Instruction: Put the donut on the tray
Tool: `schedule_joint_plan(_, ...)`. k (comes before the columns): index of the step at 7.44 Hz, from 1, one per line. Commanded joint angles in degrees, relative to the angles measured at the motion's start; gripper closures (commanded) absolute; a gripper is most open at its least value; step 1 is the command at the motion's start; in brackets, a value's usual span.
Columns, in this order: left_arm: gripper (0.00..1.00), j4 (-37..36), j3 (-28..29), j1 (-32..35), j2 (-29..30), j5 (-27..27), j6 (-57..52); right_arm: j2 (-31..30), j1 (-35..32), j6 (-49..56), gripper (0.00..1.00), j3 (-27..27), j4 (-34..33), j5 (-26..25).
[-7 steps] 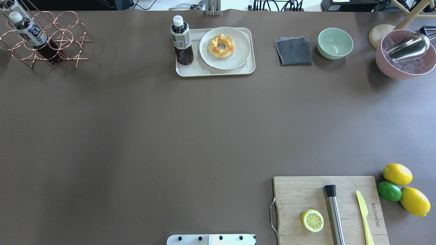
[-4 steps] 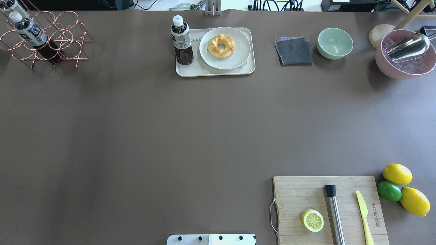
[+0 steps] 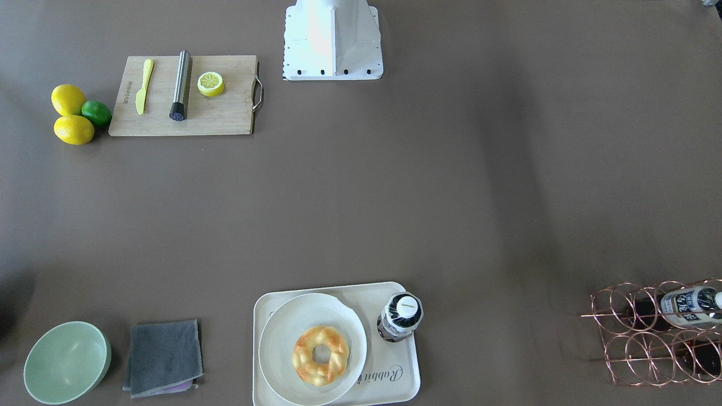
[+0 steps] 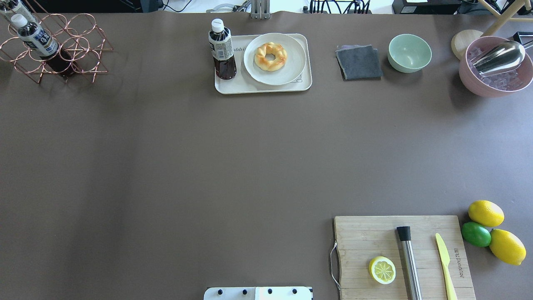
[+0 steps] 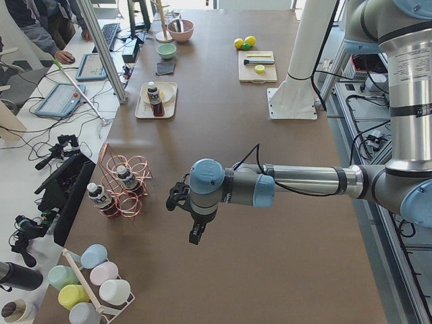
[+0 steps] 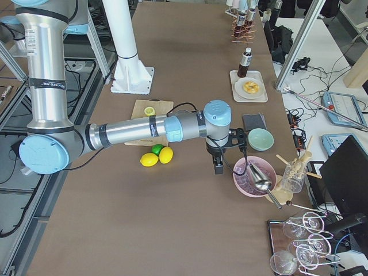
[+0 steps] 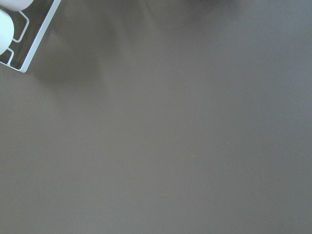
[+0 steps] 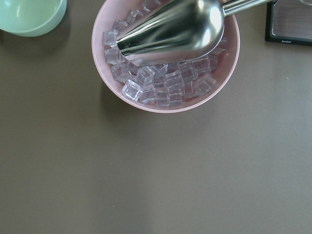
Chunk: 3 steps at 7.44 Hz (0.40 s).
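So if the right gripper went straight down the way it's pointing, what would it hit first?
Probably bare table, just beside the pink ice bowl. The right gripper points downward and its wrist view centres on open tabletop, though depth is unclear.

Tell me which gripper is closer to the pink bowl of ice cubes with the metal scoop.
Right. The right gripper hangs close beside the pink bowl; the left gripper is at the table's opposite end, near the copper wire bottle rack.

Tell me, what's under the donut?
The donut lies on a round white plate, which sits on the tray. The plate hides the tray surface beneath it.
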<state>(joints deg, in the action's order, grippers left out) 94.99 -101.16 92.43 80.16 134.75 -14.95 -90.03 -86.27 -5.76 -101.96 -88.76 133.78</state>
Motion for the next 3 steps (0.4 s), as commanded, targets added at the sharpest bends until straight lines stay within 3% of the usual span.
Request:
schedule_joint_plan(1, 0.03, 0.11, -1.84, 0.47, -0.45, -0.01, 0.01, -2.25, -0.04, 2.32, 0.0, -0.08, 0.25, 0.08)
schedule_joint_plan(3, 0.03, 0.29, -2.11, 0.47, -0.45, -0.01, -0.08, -2.26, -0.04, 2.33, 0.0, 0.1, 0.16, 0.08)
